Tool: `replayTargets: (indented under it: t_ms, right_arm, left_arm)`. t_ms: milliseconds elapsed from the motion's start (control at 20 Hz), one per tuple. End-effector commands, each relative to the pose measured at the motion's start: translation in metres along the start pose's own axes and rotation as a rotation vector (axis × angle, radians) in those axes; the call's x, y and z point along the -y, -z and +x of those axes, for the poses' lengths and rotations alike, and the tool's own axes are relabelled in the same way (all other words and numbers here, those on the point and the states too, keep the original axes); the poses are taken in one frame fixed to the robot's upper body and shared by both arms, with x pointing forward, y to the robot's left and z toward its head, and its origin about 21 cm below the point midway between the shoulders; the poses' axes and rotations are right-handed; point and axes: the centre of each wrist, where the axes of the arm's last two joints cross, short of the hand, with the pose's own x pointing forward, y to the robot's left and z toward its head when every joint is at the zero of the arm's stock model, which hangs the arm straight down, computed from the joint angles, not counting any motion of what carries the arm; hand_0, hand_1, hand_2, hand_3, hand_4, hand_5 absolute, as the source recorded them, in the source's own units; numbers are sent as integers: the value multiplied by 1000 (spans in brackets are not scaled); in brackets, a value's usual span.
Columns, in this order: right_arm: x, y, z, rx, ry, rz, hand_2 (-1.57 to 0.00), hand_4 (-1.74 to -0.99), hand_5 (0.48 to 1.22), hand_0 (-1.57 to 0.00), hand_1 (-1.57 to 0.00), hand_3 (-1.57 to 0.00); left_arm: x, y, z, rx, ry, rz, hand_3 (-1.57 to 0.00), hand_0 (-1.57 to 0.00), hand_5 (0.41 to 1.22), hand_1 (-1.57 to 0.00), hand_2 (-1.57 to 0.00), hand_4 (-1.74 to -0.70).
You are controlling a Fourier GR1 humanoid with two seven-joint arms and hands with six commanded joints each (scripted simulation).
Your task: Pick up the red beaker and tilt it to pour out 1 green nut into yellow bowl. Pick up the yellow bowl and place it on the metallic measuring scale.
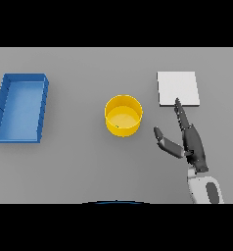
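right hand [193, 144]: comes up from the lower right edge on a white and grey arm; fingers straight and spread, grasping nothing; thumb stretched out to the left, toward the bowl; the longest fingertip reaches the lower edge of the scale, whether it touches cannot be told
left hand: shows nowhere in the head view
metallic measuring scale [177, 87]: a flat pale grey square plate lying on the counter at the upper right, just beyond the right hand's fingertips; nothing rests on its top
yellow bowl [123, 115]: round, upright, with tall walls, standing near the middle of the counter; left of the right hand and apart from its thumb; lower left of the scale, with a bare gap between them; a small dark green speck lies on its floor near the front wall, too small to say more than that it looks like the nut
blue tray [20, 108]: a rectangular open box with low walls at the far left of the counter, well apart from the bowl; its inside shows only blue floor
counter [89, 166]: plain grey, carrying the tray, the bowl and the scale
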Motion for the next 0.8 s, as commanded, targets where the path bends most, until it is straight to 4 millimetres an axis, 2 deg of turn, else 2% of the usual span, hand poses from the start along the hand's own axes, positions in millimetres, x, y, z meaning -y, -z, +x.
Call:
replayTargets:
  t_ms: [0,100,200,350,400,500,600,700,750]
  right_arm:
    - [-2,0,1,7,3,-1,1,-1138,648,1,1,1]
    - [0,2,2,-2,5,4,1,-1129,659,1,1,1]
    - [-2,-3,0,7,19,8,1,-1131,669,1,1,1]
    - [-1,-1,-2,1,-9,7,1,-1159,677,1,1,1]
    - [1,0,-1,-2,-16,3,1,-1166,676,1,1,1]
    - [5,0,-3,0,-9,0,1,-1174,676,1,1,1]
    - [2,-2,-3,12,-3,2,1,-1167,675,1,1,1]
    - [4,-4,-1,5,-2,-2,1,-1157,671,1,1,1]
    - [5,-3,-2,5,7,0,1,-1155,669,1,1,1]
  left_arm:
    - [4,-1,-11,-53,-53,10,-1567,-1571,1221,-1571,-1571,-1741]
    - [18,-6,-36,-109,-124,3,-1568,-1571,1221,-1571,-1571,-1741]
    - [42,-17,-61,-136,-176,-2,-1569,-1571,1221,-1571,-1571,-1741]
    - [71,-40,-87,-167,-233,-10,-1570,-1571,1221,-1571,-1571,-1741]
    - [78,-46,-91,-186,-245,-16,-1570,-1571,1221,-1571,-1571,-1741]
    - [84,-58,-101,-204,-276,-18,-1571,-1571,1151,-1571,-1571,-1741]
    - [97,-68,-106,-229,-295,-27,-1571,-1571,1050,-1571,-1571,-1741]
    - [100,-76,-107,-253,-308,-32,-1571,-1571,925,-1571,-1571,-1741]
    - [96,-79,-108,-270,-311,-33,-1571,-1571,868,-1571,-1571,-1655]
